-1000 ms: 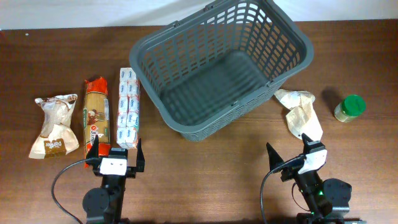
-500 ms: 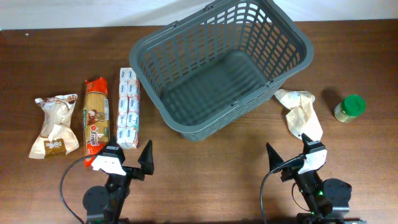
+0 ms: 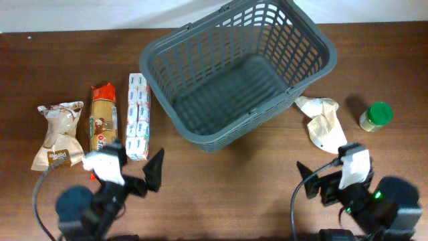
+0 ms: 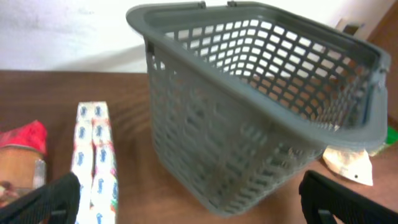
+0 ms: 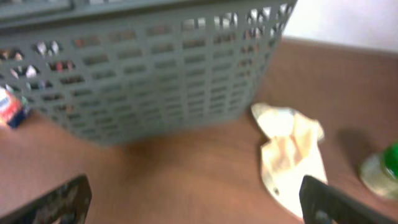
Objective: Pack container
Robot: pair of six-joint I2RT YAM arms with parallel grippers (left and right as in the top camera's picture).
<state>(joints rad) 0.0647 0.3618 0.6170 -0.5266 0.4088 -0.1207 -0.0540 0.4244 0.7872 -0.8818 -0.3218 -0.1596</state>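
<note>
Starting packing, basket [image 3: 175, 67] empty, left gripper [image 4: 196, 202] and right gripper [image 5: 199, 200] both spread and bare; next probably means both going to basket rim.

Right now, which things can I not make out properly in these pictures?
- Left wrist view: the pasta packet is cut off by the left edge.
- Right wrist view: the green-lidded jar is blurred and cut off by the right edge.
- Both wrist views: the floor of the basket is hidden by its own wall.
- Overhead: print on the white multipack is too small; the left arm and right arm are motion-blurred.
</note>
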